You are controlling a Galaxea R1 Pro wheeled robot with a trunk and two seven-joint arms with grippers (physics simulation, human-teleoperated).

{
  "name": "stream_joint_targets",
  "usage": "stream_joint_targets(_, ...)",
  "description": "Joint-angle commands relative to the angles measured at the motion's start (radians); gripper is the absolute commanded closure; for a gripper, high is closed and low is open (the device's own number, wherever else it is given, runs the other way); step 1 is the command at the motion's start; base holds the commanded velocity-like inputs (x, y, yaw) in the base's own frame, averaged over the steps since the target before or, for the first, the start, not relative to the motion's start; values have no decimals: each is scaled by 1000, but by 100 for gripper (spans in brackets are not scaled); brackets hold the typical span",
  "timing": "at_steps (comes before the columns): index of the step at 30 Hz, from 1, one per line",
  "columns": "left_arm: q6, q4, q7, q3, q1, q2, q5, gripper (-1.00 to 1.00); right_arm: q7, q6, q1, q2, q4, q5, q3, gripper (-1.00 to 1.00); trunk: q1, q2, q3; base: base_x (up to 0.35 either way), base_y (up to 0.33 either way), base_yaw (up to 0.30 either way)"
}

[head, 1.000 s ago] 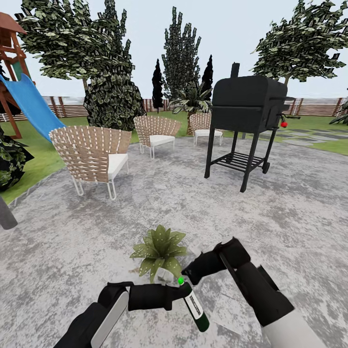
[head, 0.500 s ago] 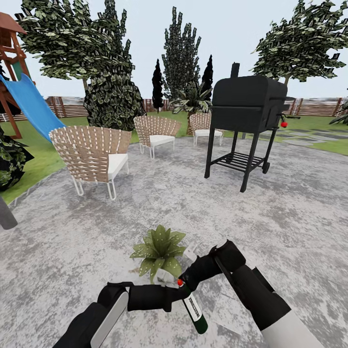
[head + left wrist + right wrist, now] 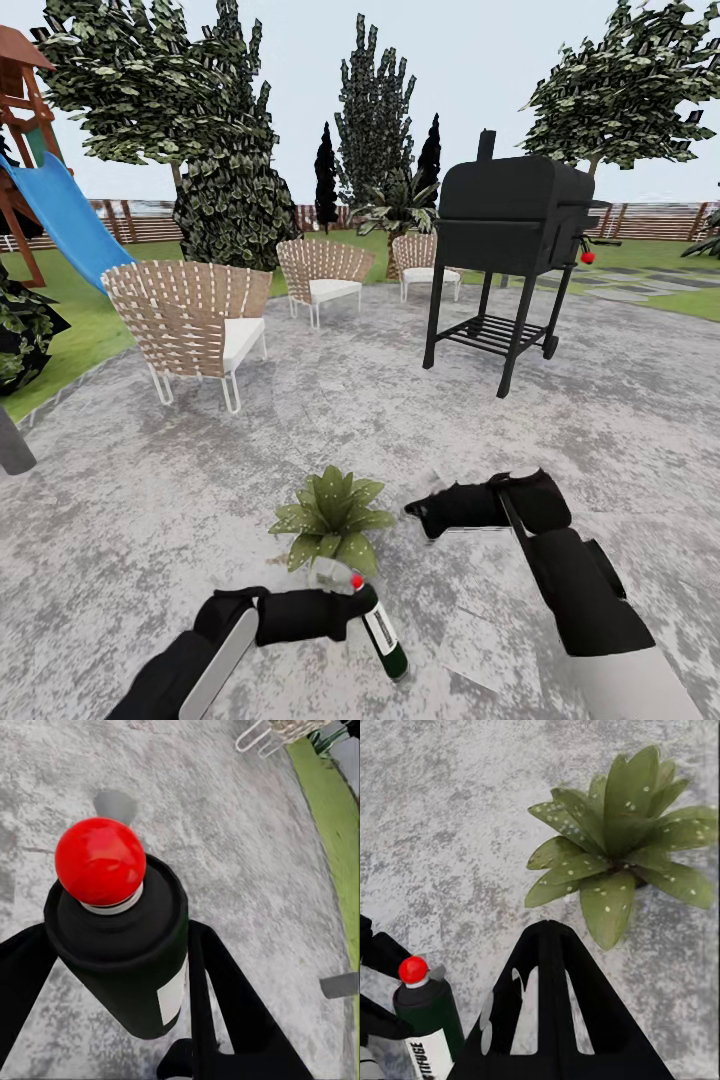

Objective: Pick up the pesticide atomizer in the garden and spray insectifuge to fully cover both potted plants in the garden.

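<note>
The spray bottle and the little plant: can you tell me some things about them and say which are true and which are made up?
1. The left claw holds the spray bottle. True.
2. The bottle's top knob is blue. False: it is red.
3. The potted plant stands on the grass. False: it stands on the grey stone paving.
4. The right claw holds nothing. True.
5. The plant's leaves have pale speckles. True.
6. The black grill lies tipped over. False: it stands upright on its legs.
</note>
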Motion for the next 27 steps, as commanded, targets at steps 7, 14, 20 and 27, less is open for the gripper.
stream_joint_targets(7, -70, -1, 269, -5, 14, -39, 22, 100, -231, 1, -1, 11, -9, 6, -61, 100, 0, 0, -1, 0, 0, 0)
stream_joint_targets(14, -130, -1, 565, -6, 35, -119, 26, 100, -441, -46, -1, 16, -9, -1, -135, 100, 0, 0, -1, 0, 0, 0)
stream_joint_targets(20, -112, -1, 575, -6, 36, -124, 25, 100, -577, -61, -5, 34, 9, -1, -136, 100, 0, 0, -1, -240, 0, 0)
stream_joint_targets(27, -74, -1, 639, 4, 36, -120, 21, 100, -681, -54, -14, 74, 98, -4, -139, -100, 0, 0, -1, -325, 46, 0)
